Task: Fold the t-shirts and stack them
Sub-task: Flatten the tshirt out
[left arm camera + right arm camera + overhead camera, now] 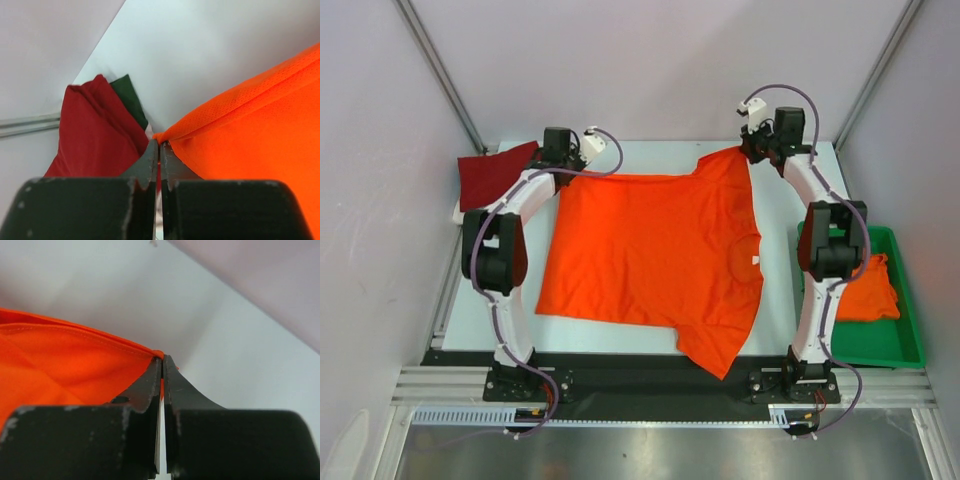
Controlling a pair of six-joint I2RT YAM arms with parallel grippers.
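1. Nearest us, one sleeve of the orange t-shirt (650, 250) droops over the near edge of the table (775, 300). We judge it could drag there and skew any fold.
2. Mid-table, the body lies spread flat, bright and mostly smooth, with the collar towards the right.
3. Farther back, the left gripper (159, 145) pinches the far hem corner and the right gripper (162, 359) the far sleeve, both clamped tight. These are thin bites, so uneven pulling could slip one free.
4. Far left, a folded dark red t-shirt (95, 130) sits just beside the left pinch, where it could snag.
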